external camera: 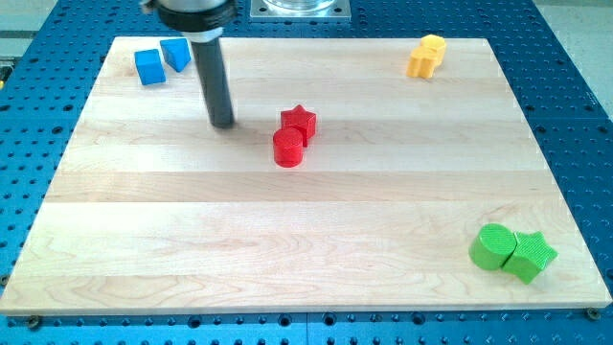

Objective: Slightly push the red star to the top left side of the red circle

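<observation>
The red star point(299, 121) sits near the middle of the wooden board, touching the red circle point(288, 148) at the circle's upper right. My tip point(222, 125) rests on the board to the left of both red blocks, about level with the star and well apart from it. The dark rod rises from the tip toward the view's top.
Two blue blocks point(160, 61) stand together at the board's top left. Two yellow blocks are at the top right. A green circle point(491, 247) and a green star point(531, 256) touch at the bottom right. The board point(144, 249) lies on a blue perforated table.
</observation>
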Controlling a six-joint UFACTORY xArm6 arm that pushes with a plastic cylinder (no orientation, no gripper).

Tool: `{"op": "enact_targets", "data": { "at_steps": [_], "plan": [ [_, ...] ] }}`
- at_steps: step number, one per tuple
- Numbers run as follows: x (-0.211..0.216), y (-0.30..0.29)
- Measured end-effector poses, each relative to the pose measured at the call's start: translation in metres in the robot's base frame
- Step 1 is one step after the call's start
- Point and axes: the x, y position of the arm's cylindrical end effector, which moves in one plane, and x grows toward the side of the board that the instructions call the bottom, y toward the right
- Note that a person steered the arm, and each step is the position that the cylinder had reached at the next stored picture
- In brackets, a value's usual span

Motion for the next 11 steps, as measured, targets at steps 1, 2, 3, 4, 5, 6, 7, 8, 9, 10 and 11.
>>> {"op": "enact_targets", "data": {
  "at_steps": [1, 2, 3, 4, 5, 6, 7, 8, 9, 10, 11],
  "plan": [
    [-0.015, 0.032],
    [-0.024, 0.079],
    [-0.024, 0.106],
    [-0.021, 0.116],
    [-0.005, 0.126],
    [0.007, 0.133],
    [0.023, 0.135],
    [0.026, 0.135],
    [0.026, 0.112],
    [0.013, 0.113],
    [-0.029, 0.092]
  ]
}}
